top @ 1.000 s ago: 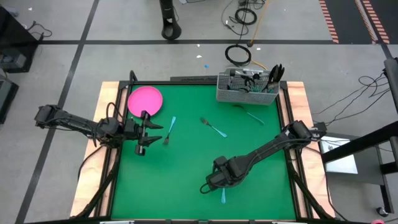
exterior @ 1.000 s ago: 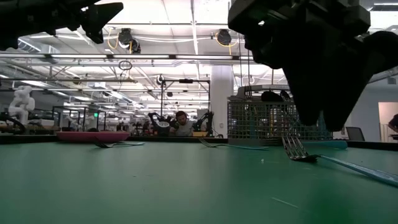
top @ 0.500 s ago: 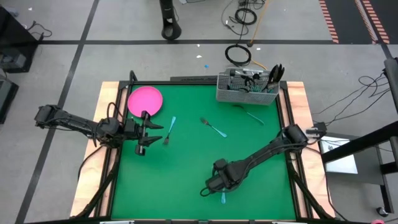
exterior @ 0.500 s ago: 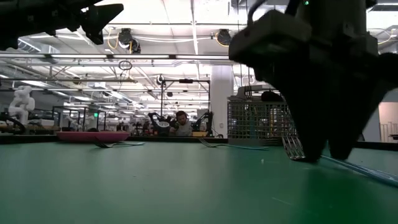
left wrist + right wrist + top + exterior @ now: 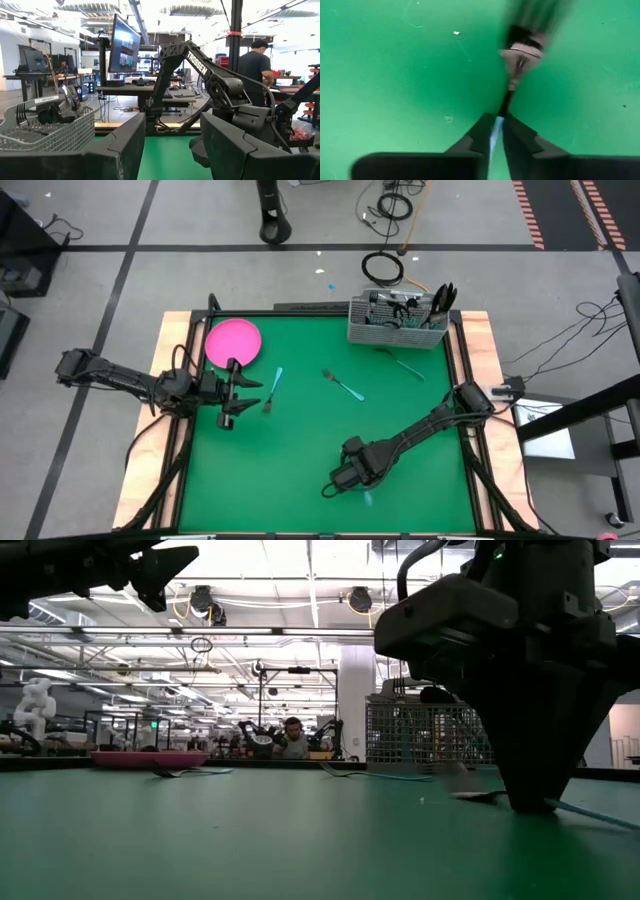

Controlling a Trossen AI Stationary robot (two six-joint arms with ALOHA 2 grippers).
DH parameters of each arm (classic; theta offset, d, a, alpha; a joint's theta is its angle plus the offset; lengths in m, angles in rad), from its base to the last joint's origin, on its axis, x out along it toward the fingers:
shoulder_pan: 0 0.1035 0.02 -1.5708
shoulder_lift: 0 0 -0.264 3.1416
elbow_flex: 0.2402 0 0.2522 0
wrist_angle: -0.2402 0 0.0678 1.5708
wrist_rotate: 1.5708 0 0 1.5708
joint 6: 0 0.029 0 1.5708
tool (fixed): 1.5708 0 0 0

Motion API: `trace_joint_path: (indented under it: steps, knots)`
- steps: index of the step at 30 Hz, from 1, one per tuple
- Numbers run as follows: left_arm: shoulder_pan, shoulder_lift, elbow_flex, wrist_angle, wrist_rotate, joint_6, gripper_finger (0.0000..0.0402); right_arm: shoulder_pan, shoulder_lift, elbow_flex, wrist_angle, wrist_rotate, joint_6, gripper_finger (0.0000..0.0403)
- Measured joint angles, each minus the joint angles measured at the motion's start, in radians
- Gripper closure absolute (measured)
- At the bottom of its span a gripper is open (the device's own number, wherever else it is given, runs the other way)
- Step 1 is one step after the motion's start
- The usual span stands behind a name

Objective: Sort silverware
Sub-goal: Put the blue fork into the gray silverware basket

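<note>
R gripper (image 5: 352, 484) sat low at the near edge of the green table (image 5: 300, 440), right of centre. Wrist view showed its fingers (image 5: 475, 137) nipped together on the light-blue handle of a fork (image 5: 516, 65); the handle ran between the two tips, the metal head stuck out ahead of them, blurred. In the low view the fork head lay flat on the mat just beside the gripper body, handle trailing out on the other side. From above only a sliver of blue handle showed under the gripper.

L gripper (image 5: 232, 392) was held above the table's left side, next to the pink plate (image 5: 234, 341), fingers (image 5: 125, 145) spread wide w/ nothing between them.

Other silverware: one blue-handled fork (image 5: 272, 388) just right of the L gripper's tips; a second blue-handled fork (image 5: 342, 384) near mid-table; a third thin piece (image 5: 405, 364) lay in front of the wire-mesh caddy (image 5: 397, 322), type not clear. Caddy stood at the far edge, right of centre, w/ several dark-handled pieces upright in it; which compartment couldn't be told.

Low view, far bkgd: a person seated at a bench, well beyond the table.
</note>
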Motion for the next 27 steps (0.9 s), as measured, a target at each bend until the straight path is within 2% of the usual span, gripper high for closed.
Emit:
trace_joint_path:
  steps: [3,7,10,13,16,23,27]
  knots:
    - [0.000,0.000,0.000,0.000,0.000,0.000,0.0210,0.004,0.001,0.000,0.003,0.009,-0.003,0.0394]
    - [0.000,0.000,0.000,0.000,0.001,-0.003,0.0210,0.005,-0.017,0.030,-0.067,0.015,-0.006,0.0395]
    - [0.000,0.000,0.000,0.000,0.001,-0.003,0.0210,0.012,-0.054,0.081,-0.191,0.106,-0.007,0.0400]
    - [0.000,0.000,0.000,0.002,0.001,-0.003,0.0210,0.020,-0.134,0.147,-0.269,0.248,-0.001,0.0400]
    - [0.000,0.000,0.000,0.005,0.002,-0.003,0.0210,0.026,-0.196,0.150,-0.310,0.445,-0.007,0.0401]
    - [0.000,0.000,0.003,0.033,0.025,-0.005,0.0210,-0.042,-0.358,0.137,-0.421,1.035,-0.137,0.0402]
    - [-0.001,0.000,0.012,0.032,0.053,-0.007,0.0210,-0.157,-0.437,0.095,-0.425,1.129,-0.250,0.0402]
